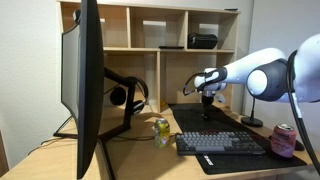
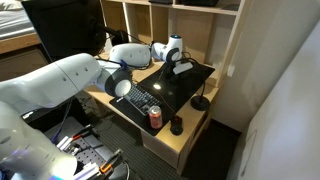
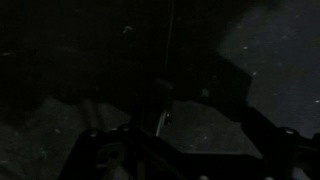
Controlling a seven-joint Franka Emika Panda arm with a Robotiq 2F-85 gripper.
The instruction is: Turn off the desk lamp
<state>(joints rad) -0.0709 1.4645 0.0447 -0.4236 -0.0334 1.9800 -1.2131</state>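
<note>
The desk lamp stands on the right of the desk. Its small round base shows in both exterior views (image 1: pixel 252 121) (image 2: pixel 200 103), and its thin neck arches over the mat, ending in a small head (image 1: pixel 188 90). A small glow is visible on the mat. My gripper (image 1: pixel 207 103) (image 2: pixel 181 68) points down over the black desk mat (image 1: pixel 200 120), close beside the lamp's head. The wrist view is very dark. It shows only a thin vertical line (image 3: pixel 166 70), likely the neck, over the mat. I cannot make out the fingers.
A large monitor (image 1: pixel 85 80) and black headphones on a stand (image 1: pixel 128 95) fill one side. A keyboard (image 1: pixel 220 143), a pink can (image 1: pixel 284 138) and a small yellow-green object (image 1: pixel 161 130) sit at the front. Wooden shelves (image 1: pixel 160 45) stand behind.
</note>
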